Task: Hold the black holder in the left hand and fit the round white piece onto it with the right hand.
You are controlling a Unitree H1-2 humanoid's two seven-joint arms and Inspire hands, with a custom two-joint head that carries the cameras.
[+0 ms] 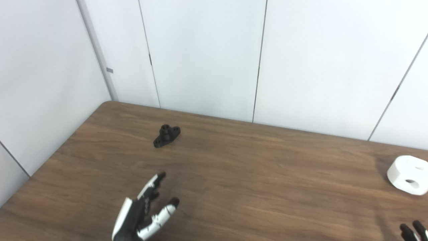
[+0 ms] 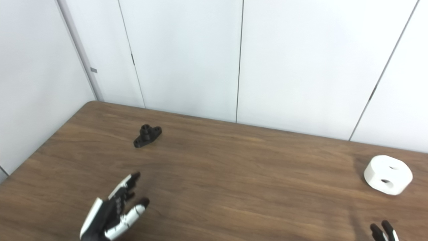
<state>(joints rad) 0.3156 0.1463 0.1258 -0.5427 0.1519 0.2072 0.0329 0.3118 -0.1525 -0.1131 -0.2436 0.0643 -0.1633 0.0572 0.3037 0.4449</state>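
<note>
The black holder (image 1: 167, 135) lies flat on the wooden table (image 1: 254, 174) toward the back left, a short stub sticking up from its base. Well short of it, near the front edge, my left hand (image 1: 143, 212) hovers open, fingers spread and pointing toward the holder. The round white piece (image 2: 388, 174), a thick disc with holes in its top and side, rests at the table's far right. Only the dark fingertips of my right hand (image 2: 384, 231) show at the bottom right corner, below the white piece and apart from it.
White wall panels (image 1: 207, 57) close off the table's back and left sides. Bare wood lies between the holder and the white piece.
</note>
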